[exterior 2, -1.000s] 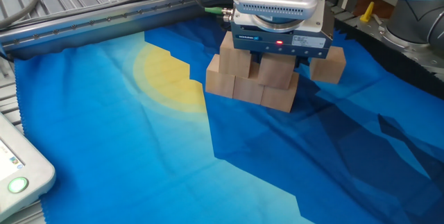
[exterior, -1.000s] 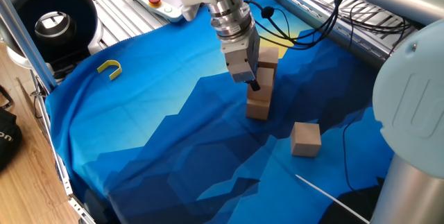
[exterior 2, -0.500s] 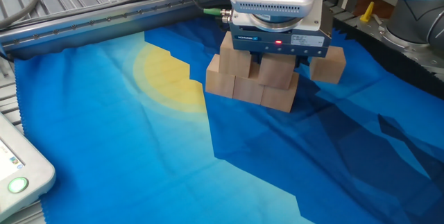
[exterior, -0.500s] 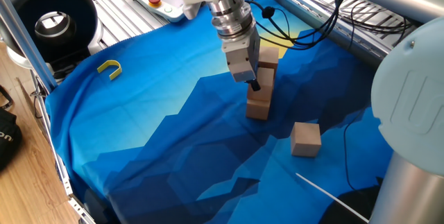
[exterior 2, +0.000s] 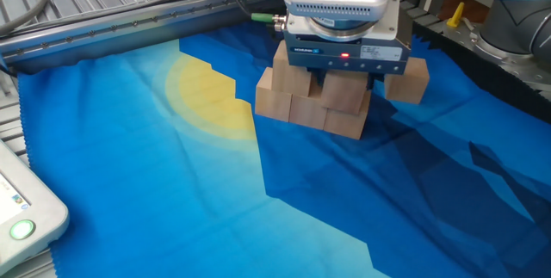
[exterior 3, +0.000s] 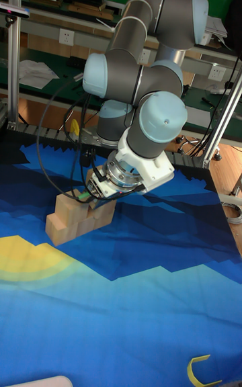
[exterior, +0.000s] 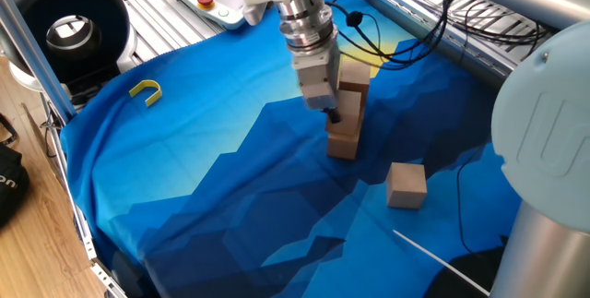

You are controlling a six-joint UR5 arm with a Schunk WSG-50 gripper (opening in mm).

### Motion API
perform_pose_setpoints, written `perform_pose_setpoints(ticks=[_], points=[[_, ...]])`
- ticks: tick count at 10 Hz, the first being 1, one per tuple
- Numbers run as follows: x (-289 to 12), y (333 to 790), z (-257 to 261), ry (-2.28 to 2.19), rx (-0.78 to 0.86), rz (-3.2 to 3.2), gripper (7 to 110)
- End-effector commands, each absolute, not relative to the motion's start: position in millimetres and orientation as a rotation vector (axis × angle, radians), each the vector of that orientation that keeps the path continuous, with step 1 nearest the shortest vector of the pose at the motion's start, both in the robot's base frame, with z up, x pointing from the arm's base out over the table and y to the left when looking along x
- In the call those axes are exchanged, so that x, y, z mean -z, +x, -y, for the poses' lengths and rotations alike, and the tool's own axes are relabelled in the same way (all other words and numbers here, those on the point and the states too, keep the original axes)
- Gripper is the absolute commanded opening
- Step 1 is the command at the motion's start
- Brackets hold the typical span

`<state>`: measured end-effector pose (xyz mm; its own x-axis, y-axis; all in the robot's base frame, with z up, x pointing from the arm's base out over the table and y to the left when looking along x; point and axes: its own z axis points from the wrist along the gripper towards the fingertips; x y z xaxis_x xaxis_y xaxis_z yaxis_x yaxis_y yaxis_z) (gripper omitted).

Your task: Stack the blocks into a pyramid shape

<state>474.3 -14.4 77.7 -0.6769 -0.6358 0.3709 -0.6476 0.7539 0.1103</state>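
Six blocks show in all, plain light-brown wooden cubes on the blue cloth (exterior 2: 155,192) that covers the surface. Five of them are gathered into one stack (exterior 2: 310,106). In the other fixed view its bottom row counts three cubes touching side by side: the left one (exterior 2: 272,104), the middle one (exterior 2: 307,111) and the right one (exterior 2: 348,123). Two more sit on top of that row, the upper left cube (exterior 2: 291,78) and the upper right cube (exterior 2: 344,93), with a narrow gap between them. The sixth block (exterior 2: 407,81) stands alone on the cloth, just beside the stack's right end and apart from it; in one fixed view the same loose cube (exterior: 406,184) lies nearer the camera than the stack (exterior: 346,127). The one claw (exterior 2: 344,78) hangs straight over the second layer, its body with a small red light hiding most of the top. One dark finger (exterior 2: 316,77) drops into the gap between the two upper cubes and the other comes down at the outer side of the upper right cube, so the claw straddles that cube. Whether it is clenched on the cube or released cannot be told. One small yellow U-shaped piece (exterior: 146,91) lies well apart from the stack, near the cloth's edge.
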Motion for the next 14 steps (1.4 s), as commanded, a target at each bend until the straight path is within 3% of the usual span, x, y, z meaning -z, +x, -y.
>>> perform_pose_setpoints(ticks=[1,8,9,14], points=[[-71.3,477.0,9.5,0.980,-0.030,2.583,66],[-71.0,483.3,8.1,0.982,-0.047,2.613,66],[-70.5,485.5,6.1,0.984,-0.044,2.624,88],[-73.3,489.5,-3.3,0.978,-0.038,2.648,88]])
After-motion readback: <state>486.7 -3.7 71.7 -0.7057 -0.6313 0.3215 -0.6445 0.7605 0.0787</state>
